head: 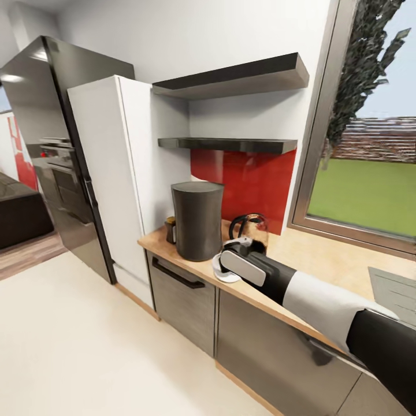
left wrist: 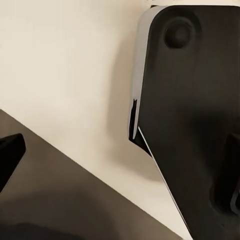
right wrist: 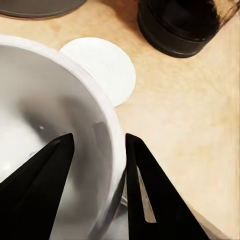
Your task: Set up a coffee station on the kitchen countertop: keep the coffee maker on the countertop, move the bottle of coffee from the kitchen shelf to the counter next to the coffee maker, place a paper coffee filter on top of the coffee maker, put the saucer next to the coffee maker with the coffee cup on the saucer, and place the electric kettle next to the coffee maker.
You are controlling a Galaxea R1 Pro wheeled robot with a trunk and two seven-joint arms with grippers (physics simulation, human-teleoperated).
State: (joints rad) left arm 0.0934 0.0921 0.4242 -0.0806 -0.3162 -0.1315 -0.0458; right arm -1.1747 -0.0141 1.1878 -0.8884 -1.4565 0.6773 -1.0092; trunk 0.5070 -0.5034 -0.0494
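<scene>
My right gripper [right wrist: 99, 140] is shut on the rim of the white coffee cup [right wrist: 45, 100], one finger inside and one outside. The round white saucer [right wrist: 105, 65] lies on the kitchen countertop [right wrist: 190, 110] just beyond the cup. In the head view the cup [head: 218, 264] hangs at the counter's front edge between the tall dark-grey coffee maker [head: 198, 219] and the glass electric kettle [head: 249, 231]. The bottle of coffee [head: 171, 229] stands on the counter against the coffee maker's left side. The thin glossy kitchen shelf [head: 228, 144] is bare. The paper coffee filter is out of view.
A thicker dark slab [head: 231, 78] hangs above the shelf. A white cabinet [head: 115, 173] and a black fridge [head: 52, 144] stand left of the counter, a window [head: 364, 173] to the right. The left wrist view shows pale floor [left wrist: 65, 65] and a dark robot part [left wrist: 195, 115].
</scene>
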